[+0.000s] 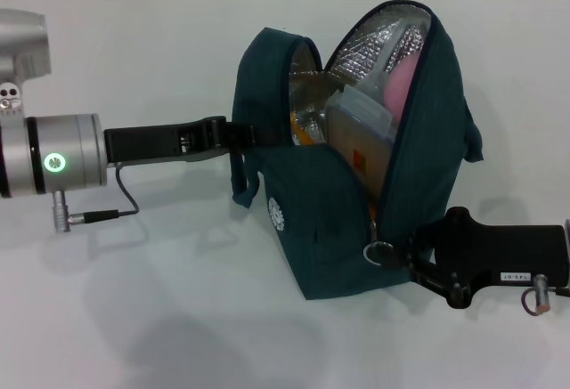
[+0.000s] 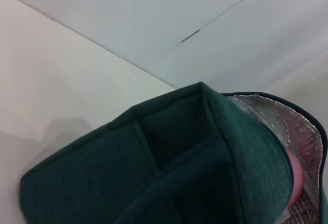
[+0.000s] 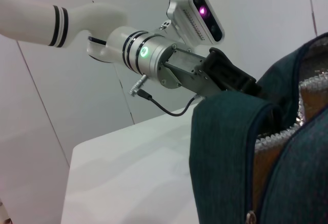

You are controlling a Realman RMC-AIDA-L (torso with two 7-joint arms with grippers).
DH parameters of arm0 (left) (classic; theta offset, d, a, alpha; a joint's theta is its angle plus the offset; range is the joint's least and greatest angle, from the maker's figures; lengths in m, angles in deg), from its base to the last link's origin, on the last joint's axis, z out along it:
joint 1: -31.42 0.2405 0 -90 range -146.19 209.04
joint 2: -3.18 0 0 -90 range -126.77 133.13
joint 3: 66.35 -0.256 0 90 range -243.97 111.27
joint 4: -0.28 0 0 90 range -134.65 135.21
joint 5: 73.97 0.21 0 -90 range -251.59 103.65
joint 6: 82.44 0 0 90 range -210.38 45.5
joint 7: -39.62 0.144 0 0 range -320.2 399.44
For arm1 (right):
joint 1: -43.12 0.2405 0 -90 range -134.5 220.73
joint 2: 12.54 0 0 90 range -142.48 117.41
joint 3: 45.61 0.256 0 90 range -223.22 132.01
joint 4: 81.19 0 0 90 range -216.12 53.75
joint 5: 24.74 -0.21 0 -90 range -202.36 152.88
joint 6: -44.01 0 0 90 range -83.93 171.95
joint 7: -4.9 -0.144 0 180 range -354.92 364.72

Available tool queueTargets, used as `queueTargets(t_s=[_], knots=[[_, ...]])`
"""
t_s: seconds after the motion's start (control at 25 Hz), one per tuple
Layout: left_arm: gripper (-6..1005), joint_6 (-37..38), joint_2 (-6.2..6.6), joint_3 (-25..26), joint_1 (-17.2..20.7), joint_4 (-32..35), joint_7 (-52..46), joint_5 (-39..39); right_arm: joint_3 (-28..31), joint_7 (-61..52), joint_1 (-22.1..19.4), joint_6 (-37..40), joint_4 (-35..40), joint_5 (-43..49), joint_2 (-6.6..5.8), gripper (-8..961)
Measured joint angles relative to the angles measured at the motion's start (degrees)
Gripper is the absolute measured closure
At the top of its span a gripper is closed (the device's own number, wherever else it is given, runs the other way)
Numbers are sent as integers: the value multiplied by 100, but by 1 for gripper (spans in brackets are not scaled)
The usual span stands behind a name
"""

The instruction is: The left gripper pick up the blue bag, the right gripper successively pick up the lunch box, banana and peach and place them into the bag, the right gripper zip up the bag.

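Observation:
The blue bag (image 1: 329,220) stands open in the middle of the table, its silver lining showing. Inside it lie the clear lunch box (image 1: 356,126), the pink peach (image 1: 403,82) behind it, and an orange sliver of the banana (image 1: 301,131). My left gripper (image 1: 233,135) reaches in from the left and is shut on the bag's side by a handle; the right wrist view shows that left gripper (image 3: 241,83) clamped on the bag (image 3: 225,152). My right gripper (image 1: 405,257) sits low at the bag's right, its tip right beside the metal ring zipper pull (image 1: 379,252).
The white table (image 1: 160,318) spreads around the bag, with a pale wall behind. A cable (image 1: 125,202) hangs under the left wrist. The left wrist view shows the bag's fabric (image 2: 154,172) and a bit of the peach (image 2: 293,178).

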Motion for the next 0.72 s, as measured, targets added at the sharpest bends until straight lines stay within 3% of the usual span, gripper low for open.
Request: queueTargets(t_s=[0.56,0.72], knots=[[957,9,3,10,212,0,849,-604,0,-27,-291,195,592,-10,-34,942],[867,-7,0,10,238,0,1133,-619,16,-21,-312,168,659,-14,-35,942]])
